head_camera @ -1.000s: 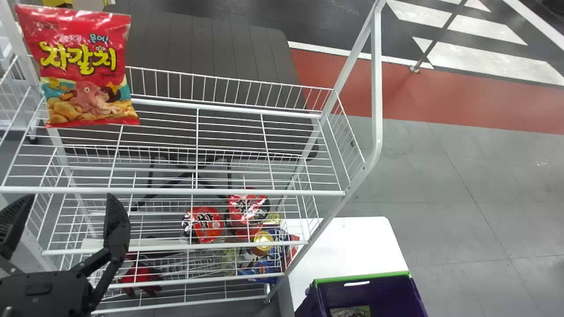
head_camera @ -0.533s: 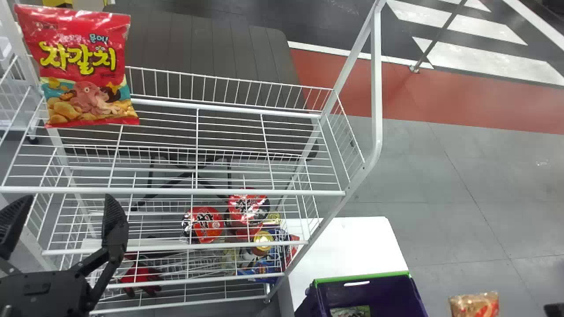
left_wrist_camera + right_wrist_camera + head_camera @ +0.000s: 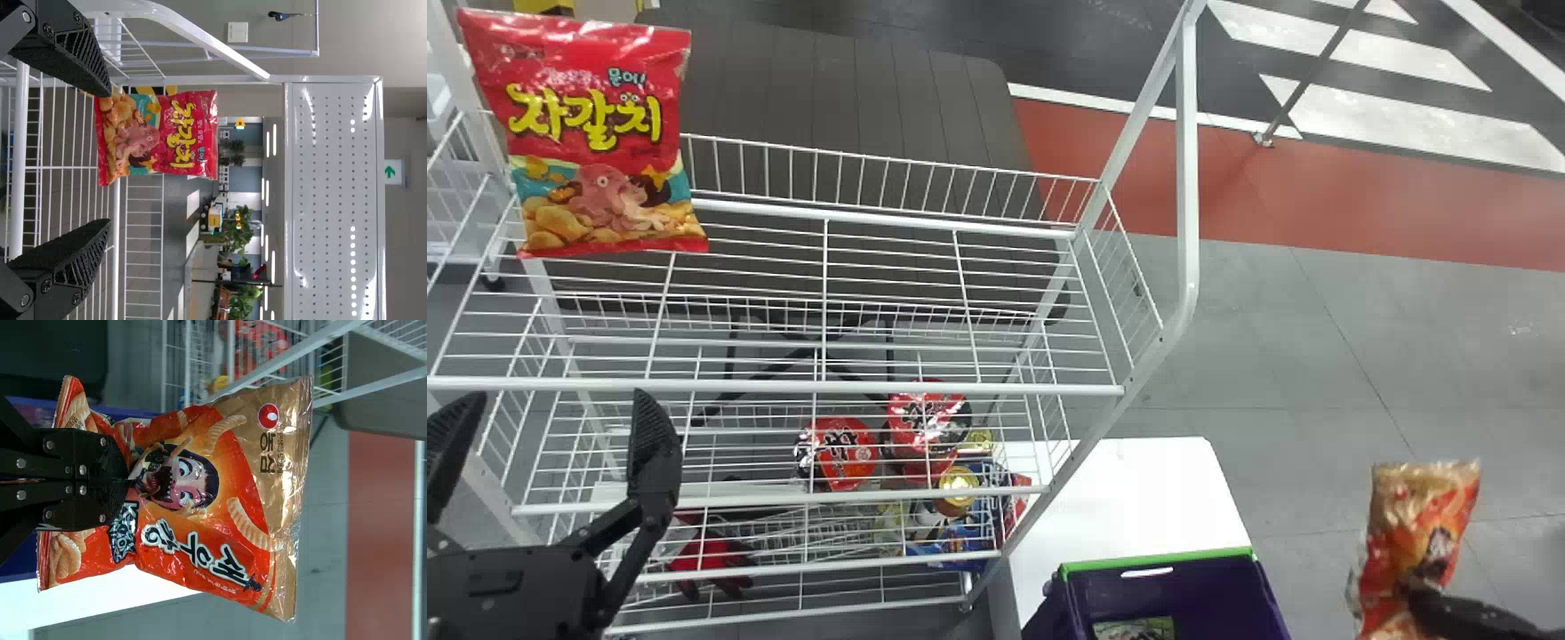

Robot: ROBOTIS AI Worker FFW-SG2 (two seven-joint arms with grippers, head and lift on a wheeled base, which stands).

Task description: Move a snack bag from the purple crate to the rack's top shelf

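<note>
My right gripper [image 3: 1427, 591] is at the lower right of the head view, holding an orange and gold snack bag [image 3: 1423, 524] upright, right of the purple crate [image 3: 1165, 591]. In the right wrist view the right gripper [image 3: 132, 479] is shut on the lower part of the snack bag [image 3: 233, 493], pinching its film. The left gripper [image 3: 551, 444] stands open in front of the rack at lower left; in the left wrist view the left gripper [image 3: 110, 160] has nothing between its fingers. A red snack bag [image 3: 157, 137] stands upright on the top shelf [image 3: 889, 388], at its left.
Cup noodles [image 3: 838, 453] and other packages are on lower rack levels, with a red glove [image 3: 711, 560] low down. A white table [image 3: 1129, 498] stands beside the rack, behind the crate. The rack's slanted right post [image 3: 1185, 178] rises above the top shelf.
The right gripper and the orange snack bag have come into the head view from the bottom right, rising. The left gripper has shifted slightly left.
</note>
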